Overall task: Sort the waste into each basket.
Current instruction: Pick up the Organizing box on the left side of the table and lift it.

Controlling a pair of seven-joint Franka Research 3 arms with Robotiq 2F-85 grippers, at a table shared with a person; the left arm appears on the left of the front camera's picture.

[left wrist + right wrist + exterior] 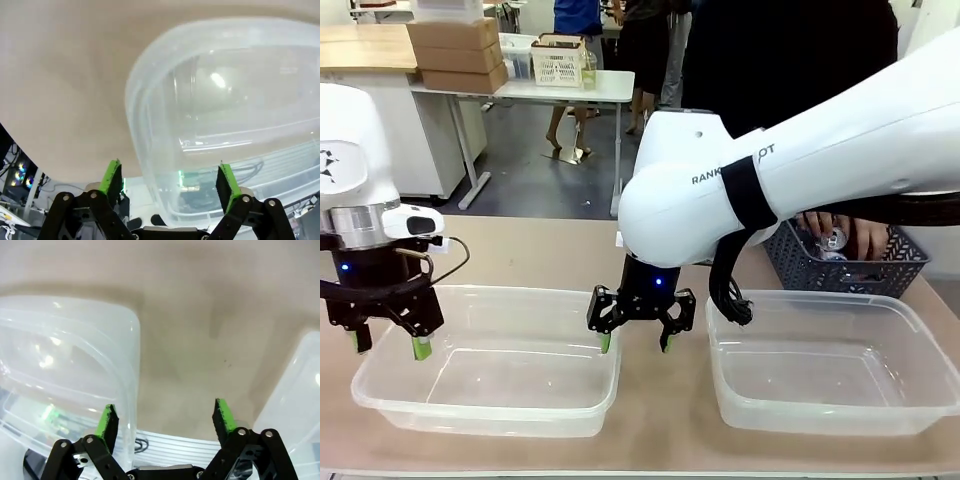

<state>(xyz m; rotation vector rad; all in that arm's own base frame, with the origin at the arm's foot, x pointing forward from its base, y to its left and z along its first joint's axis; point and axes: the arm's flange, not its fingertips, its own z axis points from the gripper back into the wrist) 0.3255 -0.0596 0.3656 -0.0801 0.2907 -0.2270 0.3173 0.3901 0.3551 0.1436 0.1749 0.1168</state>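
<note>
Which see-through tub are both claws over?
The clear tub on the robot's left: the left gripper hangs at its left end, the right gripper at its right end. The other tub has none.

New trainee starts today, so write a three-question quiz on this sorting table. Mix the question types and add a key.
1. Short answer: what lies in the dark basket by the person's hand?
2. True or false: the left tub and the right tub are both empty.
3. Pick one: the right gripper, open, hangs over
A. the dark basket
B. the left tub's right rim
C. the right tub's middle

Key: 1. drink cans; 2. true; 3. B
</note>
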